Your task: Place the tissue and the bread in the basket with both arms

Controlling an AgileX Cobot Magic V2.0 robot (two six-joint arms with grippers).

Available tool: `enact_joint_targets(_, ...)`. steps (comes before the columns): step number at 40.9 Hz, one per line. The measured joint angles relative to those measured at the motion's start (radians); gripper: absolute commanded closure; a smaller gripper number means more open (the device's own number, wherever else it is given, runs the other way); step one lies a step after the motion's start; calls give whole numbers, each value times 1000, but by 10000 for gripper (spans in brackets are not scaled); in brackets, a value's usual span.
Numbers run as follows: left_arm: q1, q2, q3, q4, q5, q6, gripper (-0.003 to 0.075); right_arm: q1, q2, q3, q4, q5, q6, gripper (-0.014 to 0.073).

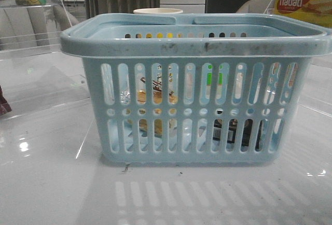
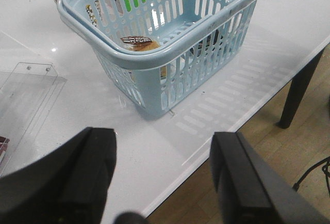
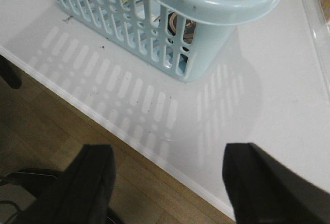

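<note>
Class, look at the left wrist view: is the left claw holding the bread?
No. The left claw is open and empty, while the bread lies inside the basket.

One basket [image 1: 197, 43], one bread [image 2: 138, 43], one tissue [image 1: 236, 131], one nabati box [image 1: 303, 2], one cup [image 1: 158, 12]

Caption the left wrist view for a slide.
Open left end effector above the table edge, facing the blue basket with the wrapped bread inside.
</note>
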Motion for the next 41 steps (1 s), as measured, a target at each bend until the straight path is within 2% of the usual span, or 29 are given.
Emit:
enact_joint_targets(7, 0, 0, 0, 0, 0, 0, 465, 0, -4, 0, 0, 0, -4, 56)
enact_joint_targets(9, 0, 0, 0, 0, 0, 0, 508, 0, -4, 0, 0, 0, -4, 85)
enact_joint_targets(16, 0, 0, 0, 0, 0, 0, 629, 0, -4, 0, 0, 0, -4, 321)
enact_joint_targets(20, 0, 0, 0, 0, 0, 0, 629, 0, -4, 0, 0, 0, -4, 449)
enact_joint_targets(26, 0, 0, 0, 0, 0, 0, 629, 0, -4, 0, 0, 0, -4, 567)
enact_joint_targets(41, 0, 0, 0, 0, 0, 0, 629, 0, -4, 0, 0, 10, -6, 568)
